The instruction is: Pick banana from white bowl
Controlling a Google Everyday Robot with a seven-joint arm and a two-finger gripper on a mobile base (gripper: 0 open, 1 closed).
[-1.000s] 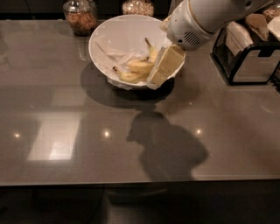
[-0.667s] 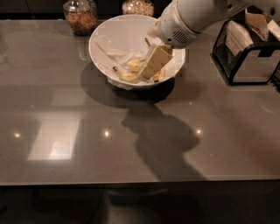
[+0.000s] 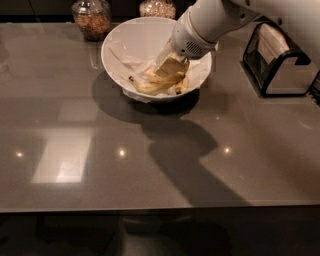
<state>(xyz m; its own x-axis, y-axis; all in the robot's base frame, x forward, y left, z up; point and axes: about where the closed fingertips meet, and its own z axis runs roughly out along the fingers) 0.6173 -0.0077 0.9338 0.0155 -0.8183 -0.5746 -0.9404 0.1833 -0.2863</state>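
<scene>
The white bowl (image 3: 117, 52) stands at the back middle of the grey table, lined with crumpled white paper. Pale-yellow bananas lie in its near half. A longer curved one (image 3: 149, 87) has a dark stem pointing left. A short plump banana (image 3: 181, 84) lies to its right, partly hidden under the gripper. My gripper (image 3: 170, 67), on a white arm coming in from the upper right, reaches down into the bowl and sits right over the bananas, at or touching them.
Two glass jars (image 3: 92, 18) (image 3: 157, 8) of food stand behind the bowl. A black napkin holder (image 3: 277, 60) stands at the right. The arm's shadow falls across the table (image 3: 75, 150) in front of the bowl.
The gripper has moved left from the bowl's right rim and down into the bowl, onto the bananas. The bowl has not moved.
</scene>
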